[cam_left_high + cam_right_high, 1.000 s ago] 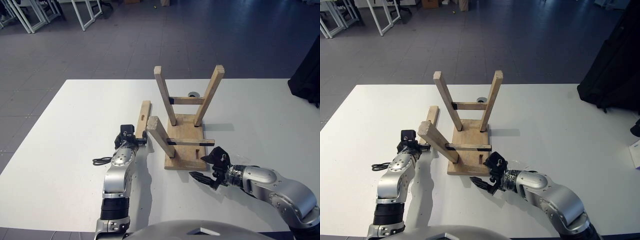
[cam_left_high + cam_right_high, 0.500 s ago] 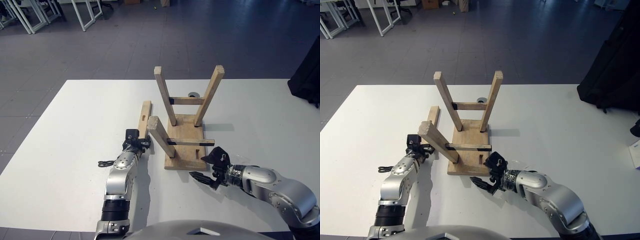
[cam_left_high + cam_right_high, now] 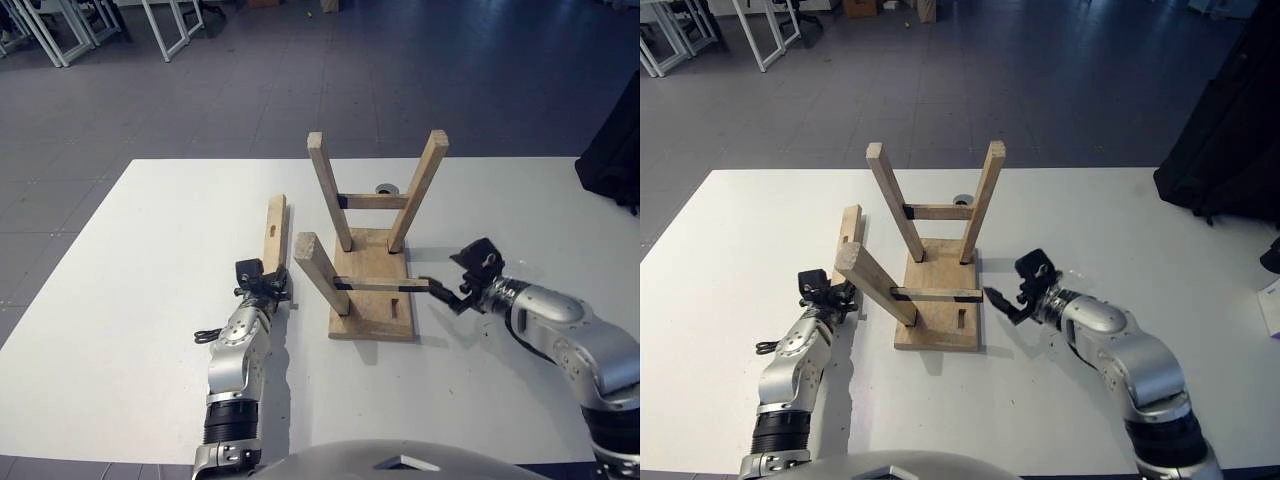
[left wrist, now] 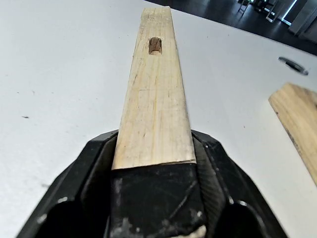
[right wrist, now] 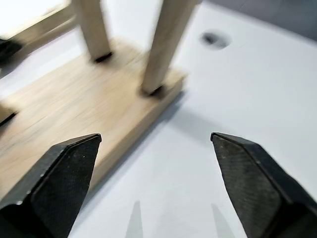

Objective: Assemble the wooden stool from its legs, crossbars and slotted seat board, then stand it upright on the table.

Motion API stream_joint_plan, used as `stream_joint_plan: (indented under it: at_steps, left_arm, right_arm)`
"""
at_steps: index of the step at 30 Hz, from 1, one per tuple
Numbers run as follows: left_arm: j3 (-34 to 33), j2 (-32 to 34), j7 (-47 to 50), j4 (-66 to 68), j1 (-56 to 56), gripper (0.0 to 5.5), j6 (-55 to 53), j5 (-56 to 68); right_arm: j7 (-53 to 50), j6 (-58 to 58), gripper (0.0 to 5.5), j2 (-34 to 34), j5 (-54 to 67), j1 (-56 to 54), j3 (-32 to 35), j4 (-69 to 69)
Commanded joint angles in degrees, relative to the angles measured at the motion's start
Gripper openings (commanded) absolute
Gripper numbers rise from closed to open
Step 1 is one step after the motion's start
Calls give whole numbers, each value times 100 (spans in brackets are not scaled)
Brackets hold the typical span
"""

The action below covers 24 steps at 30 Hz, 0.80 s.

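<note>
Three legs [image 3: 328, 195] stand up from the seat board [image 3: 372, 318], flat mid-table [image 3: 150, 260], long axis near-to-far. Loose leg [image 3: 275, 228] lies flat just left of it, pointing at the far edge, near end clamped in left gripper [image 3: 262, 287]. Right gripper [image 3: 452, 293], fingers apart, sits beside near crossbar [image 3: 385, 285]'s free end.

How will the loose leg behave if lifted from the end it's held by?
Likely stiff: the loose leg is squared wood. Held at one end by the left tool, it may pivot in the grip. Flat faces should stop rolling.
</note>
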<state>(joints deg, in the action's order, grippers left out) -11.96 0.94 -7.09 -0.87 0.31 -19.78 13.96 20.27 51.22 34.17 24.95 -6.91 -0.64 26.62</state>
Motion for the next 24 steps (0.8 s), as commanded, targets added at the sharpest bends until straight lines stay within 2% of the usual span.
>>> stream_joint_plan:
  at_steps: [1,4,7,10,14,19,24]
  left_arm:
    - [-1031,696,-1367,-1026,-444,204,-180,2198]
    - [-1656,1884,-2738,-1744,-643,204,-1771,5165]
    - [-1644,2773,-3607,-1702,-1090,204,-2773,6639]
    - [-1379,3064,-3958,-1404,-1709,204,-3151,7089]
    - [-763,3045,-3850,-1426,-2576,204,-3372,7262]
    - [-167,2789,-3667,-1445,-2900,204,-3395,7101]
    - [23,2875,-3670,-1604,-2775,204,-3402,6846]
  right_arm:
    - [304,608,467,-398,1200,-820,912,-183]
    - [282,1186,513,-814,2829,-1851,1740,-509]
    - [66,1330,513,-1095,4728,-2976,2207,-1242]
    - [-115,1494,513,-1199,5676,-3487,2023,-1642]
    - [-757,1481,513,-1285,6781,-3463,1653,-1476]
    - [-1315,1157,513,-1084,7857,-3336,1286,-1017]
    - [-1505,832,513,-912,8291,-3470,951,-974]
